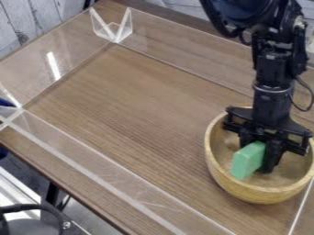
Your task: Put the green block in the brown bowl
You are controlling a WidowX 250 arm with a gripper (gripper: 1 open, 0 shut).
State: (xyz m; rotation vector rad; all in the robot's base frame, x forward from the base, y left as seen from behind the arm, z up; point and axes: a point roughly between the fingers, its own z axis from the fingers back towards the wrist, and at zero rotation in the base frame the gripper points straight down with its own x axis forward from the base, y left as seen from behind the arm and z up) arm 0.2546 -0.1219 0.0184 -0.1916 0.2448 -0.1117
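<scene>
Holding: gripper (265,147) is down inside the brown bowl (222,163) at lower right of frame, jaws clamped on the upper end of the green block (251,160).
Block position: tilted, lower end down in the bowl's hollow, toward its near-left wall. Can't tell whether that end rests on the bottom or hangs just above it.
Done: block is already within the bowl's rim, so transport looks finished.
Left: release and lift out. I'd call the task nearly complete, just not let go yet.
Bowl edges: thick wooden rim all around the fingers; right finger sits clear of the right-hand wall, so opening room on that side looks fine.
Exit room: straight up along the arm (274,64) looks clear, nothing over the bowl but the arm itself.
Table (123,110): wood surface is bare through centre and left of frame, plenty of room.
Borders: clear acrylic walls (55,64) run along the table edges at left, top and bottom; the bowl sits well apart from the left and top ones and close to the frame's lower right corner.
</scene>
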